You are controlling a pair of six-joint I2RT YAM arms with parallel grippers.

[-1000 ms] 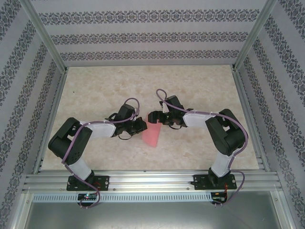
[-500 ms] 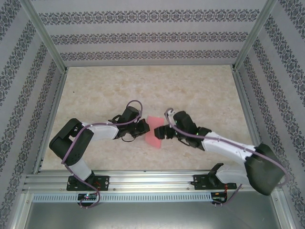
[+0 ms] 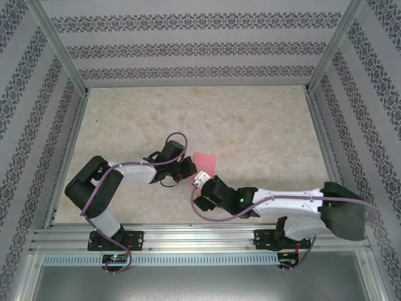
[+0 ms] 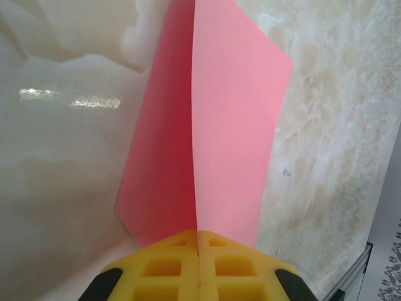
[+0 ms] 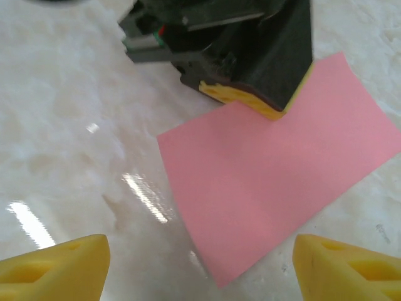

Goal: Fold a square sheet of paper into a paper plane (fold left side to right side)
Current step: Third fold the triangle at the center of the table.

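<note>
half-folded sheet, left pinch set, right hand arriving

moved since the earlier frame: the right arm has risen a little and stretched across, bringing the right gripper (image 3: 199, 183) from the right of the sheet of paper (image 3: 205, 162) to its near side. the sheet has hardly moved. the left gripper (image 3: 189, 169) has barely shifted.

top view: sheet about mid-table, left gripper at its left edge, right gripper just beside its near corner.

left wrist: left gripper (image 4: 198, 241) clenched on the sheet (image 4: 225, 125); a centre crease runs straight out from the pads (image 4: 235, 266).

right wrist: right gripper (image 5: 200, 266) released, fingertips (image 5: 59, 266) wide apart; sheet (image 5: 276, 169) flat ahead, left gripper (image 5: 254, 100) clamped on its far edge.

handling note: probably best to keep the left pinch as anchor, take the free edge lightly and match the edges before pressing. thin paper may buckle or slide on the glossy table.
</note>
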